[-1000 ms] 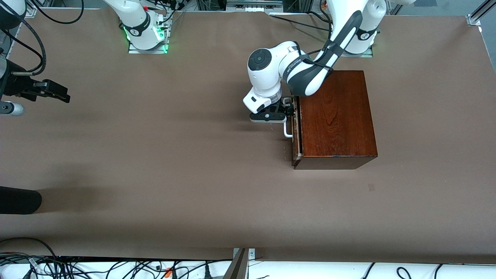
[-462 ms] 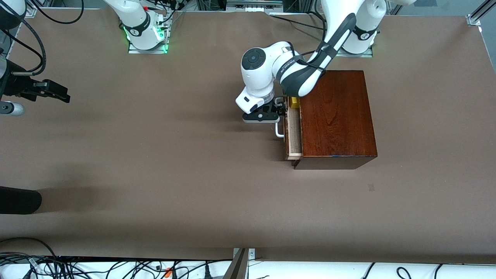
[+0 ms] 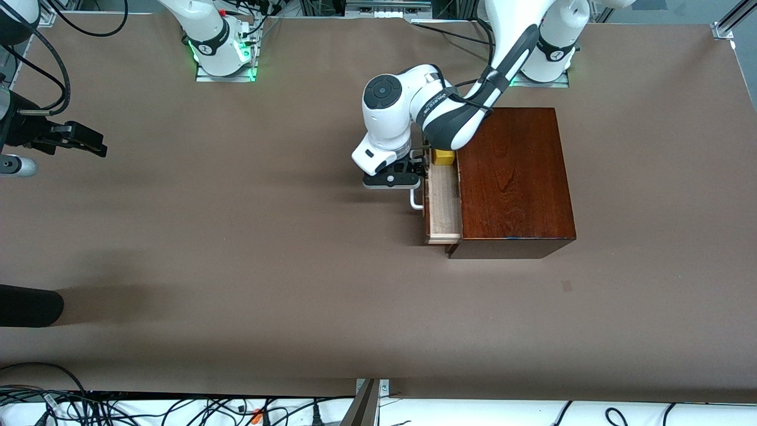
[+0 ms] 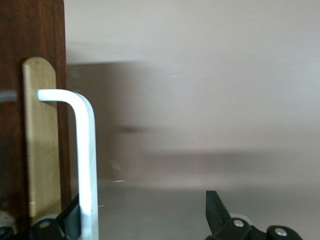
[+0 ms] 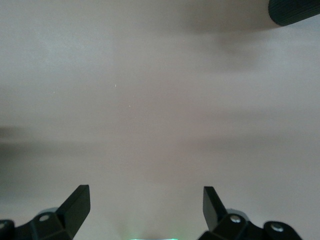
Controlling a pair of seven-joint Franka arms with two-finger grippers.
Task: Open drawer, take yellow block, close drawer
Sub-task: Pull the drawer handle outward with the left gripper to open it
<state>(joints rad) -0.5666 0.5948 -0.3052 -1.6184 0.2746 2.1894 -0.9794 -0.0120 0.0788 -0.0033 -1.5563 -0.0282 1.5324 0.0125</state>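
The dark reddish-brown box (image 3: pixel 511 177) stands at the left arm's end of the table. Its drawer (image 3: pixel 443 207) is pulled partly out toward the right arm's end and shows its pale interior. The yellow block (image 3: pixel 443 157) lies in the drawer's corner farthest from the front camera, partly under the left arm. My left gripper (image 3: pixel 414 168) is open at the white handle (image 3: pixel 416 201). In the left wrist view the handle (image 4: pixel 85 150) rests against one finger (image 4: pixel 72 220), with the other finger far off it. My right gripper (image 3: pixel 89 142) waits open over bare table at the right arm's end.
A black cylindrical object (image 3: pixel 29 305) juts in at the right arm's end, nearer the front camera; it also shows in the right wrist view (image 5: pixel 295 10). Cables run along the table's near edge (image 3: pixel 177 408). Brown table surface lies between the arms.
The left gripper has moved toward the right arm's end with the handle. The drawer has slid farther out, and the yellow block has come into view.
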